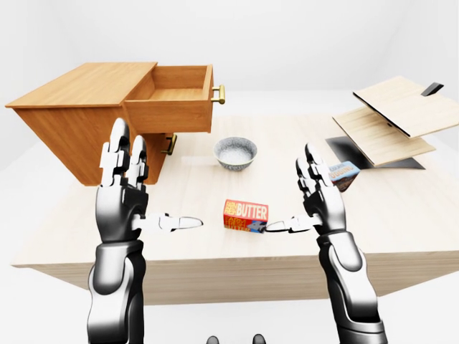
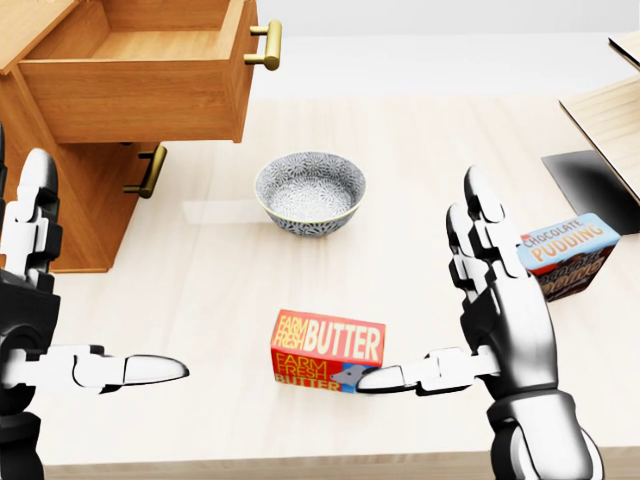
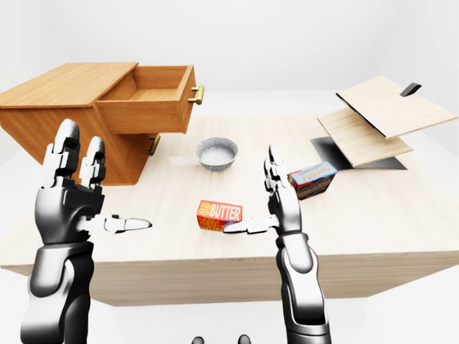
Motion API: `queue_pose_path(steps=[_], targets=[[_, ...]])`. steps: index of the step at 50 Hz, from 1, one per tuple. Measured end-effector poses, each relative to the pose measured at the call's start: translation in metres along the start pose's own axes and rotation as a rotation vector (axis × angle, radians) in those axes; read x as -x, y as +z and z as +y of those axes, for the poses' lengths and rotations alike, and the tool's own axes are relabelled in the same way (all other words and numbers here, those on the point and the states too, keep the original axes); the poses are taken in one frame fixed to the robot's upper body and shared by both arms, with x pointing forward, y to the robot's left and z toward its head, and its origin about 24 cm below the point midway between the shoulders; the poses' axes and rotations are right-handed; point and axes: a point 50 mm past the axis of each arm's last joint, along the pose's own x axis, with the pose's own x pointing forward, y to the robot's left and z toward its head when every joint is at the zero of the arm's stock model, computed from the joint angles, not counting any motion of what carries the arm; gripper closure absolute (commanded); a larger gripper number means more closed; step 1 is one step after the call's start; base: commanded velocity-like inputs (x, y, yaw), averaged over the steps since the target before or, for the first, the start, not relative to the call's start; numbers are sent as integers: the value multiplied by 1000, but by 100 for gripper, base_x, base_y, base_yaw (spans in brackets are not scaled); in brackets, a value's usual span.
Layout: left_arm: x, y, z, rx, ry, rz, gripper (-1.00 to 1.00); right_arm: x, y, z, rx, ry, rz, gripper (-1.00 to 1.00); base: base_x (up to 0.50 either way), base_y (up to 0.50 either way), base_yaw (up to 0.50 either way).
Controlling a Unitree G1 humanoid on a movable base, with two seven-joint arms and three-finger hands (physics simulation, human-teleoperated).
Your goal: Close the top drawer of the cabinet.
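Top drawer point(image 1: 174, 100) pulled out, up and right of open, empty left hand point(image 1: 125, 188); right hand point(image 1: 319, 197) open, empty, farther.

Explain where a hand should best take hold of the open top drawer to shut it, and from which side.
Probably at the brass handle on the drawer front, or flat against that front panel. It faces the head view's right, so come from that side and push left, toward the cabinet. Both hands hang open, away from it.
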Motion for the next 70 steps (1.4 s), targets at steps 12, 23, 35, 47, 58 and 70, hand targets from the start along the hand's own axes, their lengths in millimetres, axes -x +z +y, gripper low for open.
queue_pose_path(steps=[12,23,35,47,58,70], targets=[[2,5,-3,-2,-13,-16,-100,1,4,0,-12,13,-18,-100,16,0,0],[3,7,-5,-3,-22,-25,-100,1,0,-1,-22,20,-1,-100,17,0,0],[6,26,-6,0,-23,-102,-100,2,-6,-1,-28,22,26,-100,17,0,0],[14,63,-6,0,-24,-263,-100,3,-10,-2,-31,21,43,-100,17,0,0],[20,84,-7,-4,-25,-359,-100,4,-12,-2,-34,20,51,-100,17,0,0],[21,92,-8,-11,-24,-397,-100,5,-12,-2,-30,16,50,-100,12,0,0]])
